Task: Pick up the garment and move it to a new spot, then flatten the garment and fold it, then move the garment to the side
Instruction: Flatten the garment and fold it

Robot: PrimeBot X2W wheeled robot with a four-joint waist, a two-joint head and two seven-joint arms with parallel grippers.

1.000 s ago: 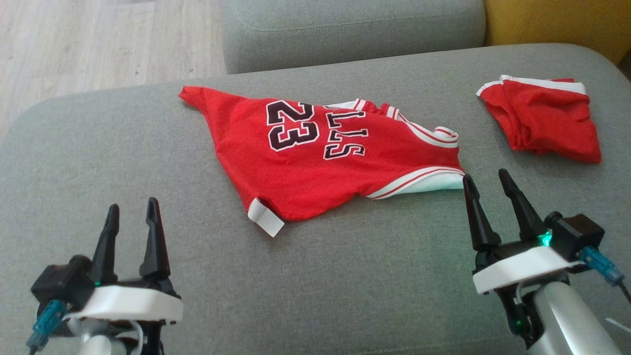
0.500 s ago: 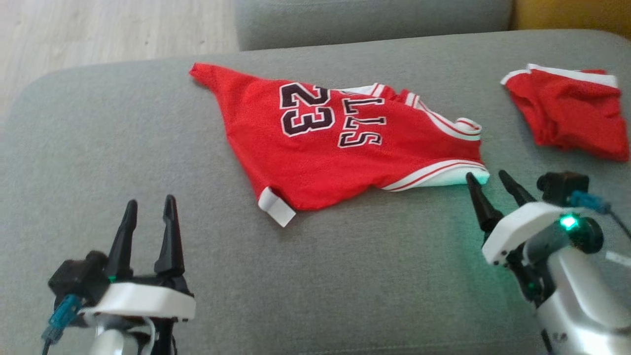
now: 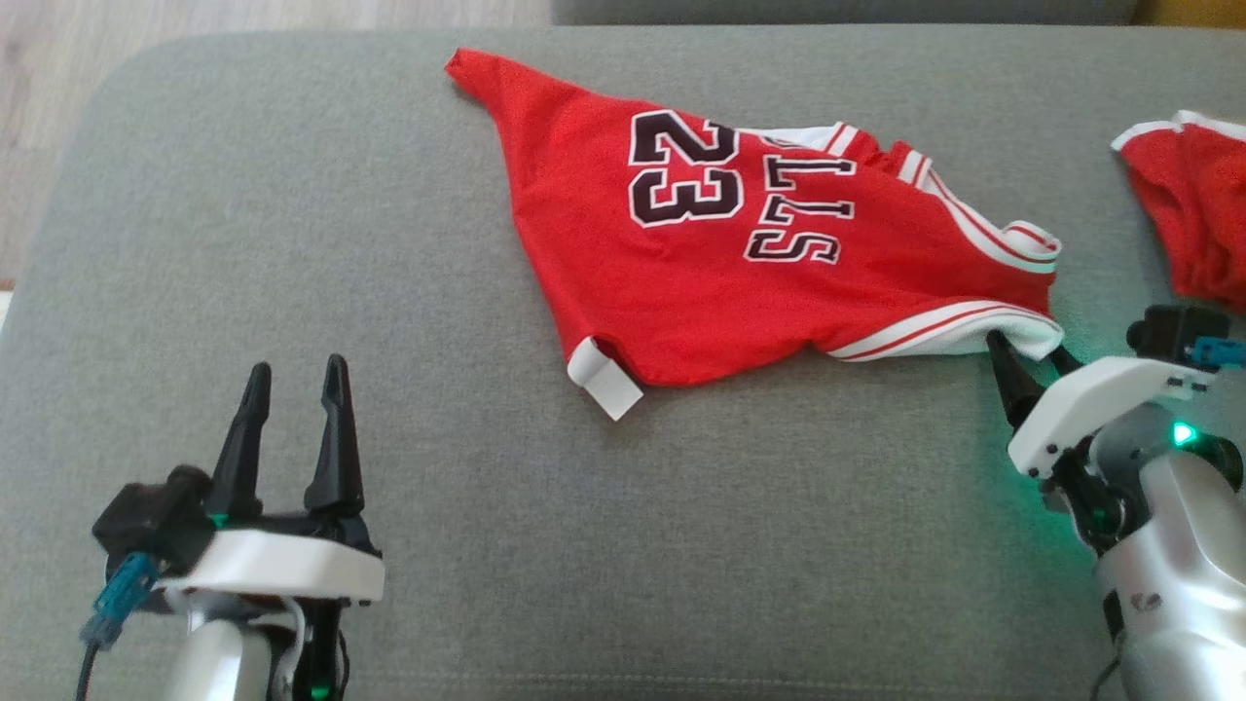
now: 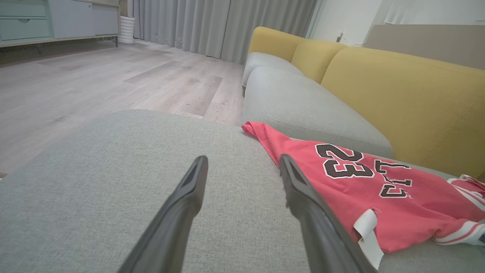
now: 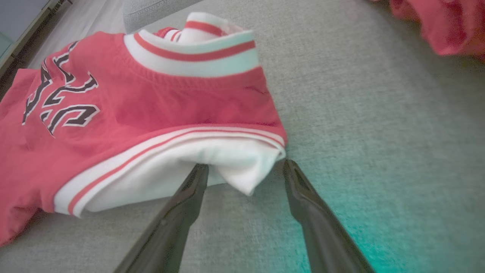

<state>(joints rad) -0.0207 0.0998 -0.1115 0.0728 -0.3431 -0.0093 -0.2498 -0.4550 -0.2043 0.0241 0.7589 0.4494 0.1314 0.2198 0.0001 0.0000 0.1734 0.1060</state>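
The garment is a red jersey with black "23" and white trim, lying crumpled on the grey cushion; it also lies at right in the left wrist view as the garment. My right gripper is open at the jersey's white-trimmed corner. In the right wrist view that white corner of the garment sits between the spread tips of my right gripper, with the jaws not closed on it. My left gripper is open over bare cushion, well to the left of the jersey; the left wrist view has the same left gripper with nothing between its fingers.
A second red cloth with white trim lies at the right edge of the cushion. Wood floor lies beyond the cushion's far left edge. A yellow sofa back rises behind another grey seat.
The head view has shifted, so the cushion and jersey sit higher and further right. My right gripper has moved forward to the jersey's white corner. The left gripper has barely moved.
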